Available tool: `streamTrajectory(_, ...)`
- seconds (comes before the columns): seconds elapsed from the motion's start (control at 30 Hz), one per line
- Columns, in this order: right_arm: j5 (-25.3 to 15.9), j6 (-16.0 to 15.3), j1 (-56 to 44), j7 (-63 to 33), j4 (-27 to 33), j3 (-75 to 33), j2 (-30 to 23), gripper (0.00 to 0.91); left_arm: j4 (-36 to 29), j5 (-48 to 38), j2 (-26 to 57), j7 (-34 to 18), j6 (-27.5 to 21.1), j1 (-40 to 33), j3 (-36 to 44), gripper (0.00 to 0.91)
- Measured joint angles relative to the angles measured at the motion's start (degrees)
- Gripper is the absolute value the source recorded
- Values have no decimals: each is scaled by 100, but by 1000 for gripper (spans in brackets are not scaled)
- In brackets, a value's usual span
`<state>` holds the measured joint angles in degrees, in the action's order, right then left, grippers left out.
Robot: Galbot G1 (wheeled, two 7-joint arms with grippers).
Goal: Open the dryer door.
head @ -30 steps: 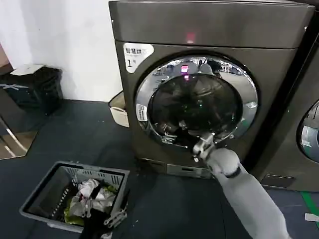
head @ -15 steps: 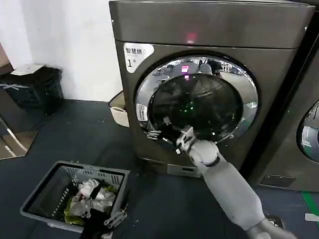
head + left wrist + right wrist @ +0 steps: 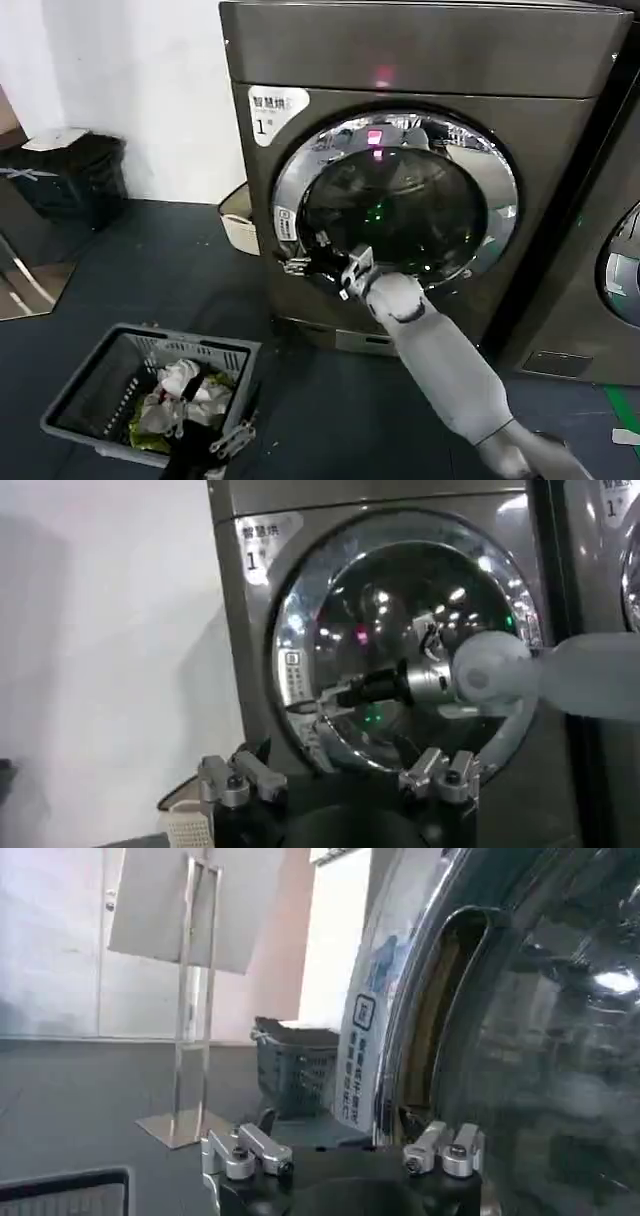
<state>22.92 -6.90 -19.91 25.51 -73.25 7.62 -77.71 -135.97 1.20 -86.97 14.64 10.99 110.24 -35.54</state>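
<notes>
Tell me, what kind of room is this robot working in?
Most likely a laundry room or laundromat. A big front-loading dryer marked "1" stands beside a second dark machine, and a basket of clothes sits on the floor. The right pincer is at the dryer door rim.

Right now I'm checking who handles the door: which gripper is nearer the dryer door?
Right. The right gripper is at the dryer door's lower-left chrome rim; the left gripper hangs low beside the laundry basket.

The right arm is smooth pale grey, with a rounded bulbous wrist joint, a silver collar and a black gripper. Silver finger mounts carry dark screws, lower frame.
</notes>
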Motion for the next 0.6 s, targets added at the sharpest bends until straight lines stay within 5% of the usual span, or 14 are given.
streamTrajectory(0.6,146,-162,-407,1085,-871,46,404,907,305,-738,377,14,-640,-438,-504,907)
